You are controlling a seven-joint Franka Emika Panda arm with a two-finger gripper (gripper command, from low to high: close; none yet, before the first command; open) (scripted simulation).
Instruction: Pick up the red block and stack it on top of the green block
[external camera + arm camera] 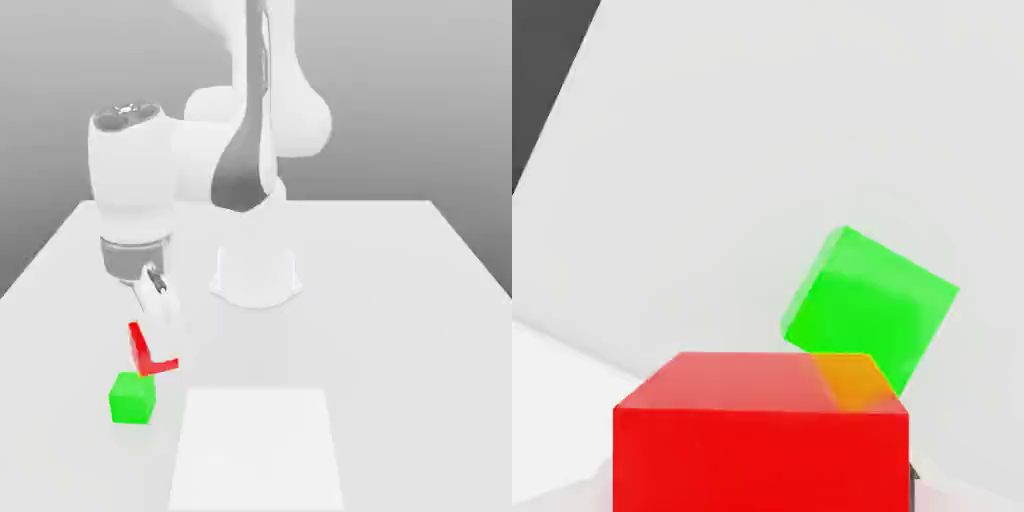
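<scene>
The red block (140,352) is caught between the white fingers of my gripper (163,335), which hide most of its upper part in the exterior view. In the hand view the red block (762,435) sits very close to the camera. The green block (132,397) rests on the table just in front of the red one, slightly toward the exterior view's left. In the hand view the green block (867,305) lies just beyond the red block, turned at an angle to it. The gripper is shut on the red block.
A brighter white rectangle (255,450) marks the white table (400,300) near its front edge, right of the blocks in the exterior view. The arm's round base (255,278) stands at mid table behind them.
</scene>
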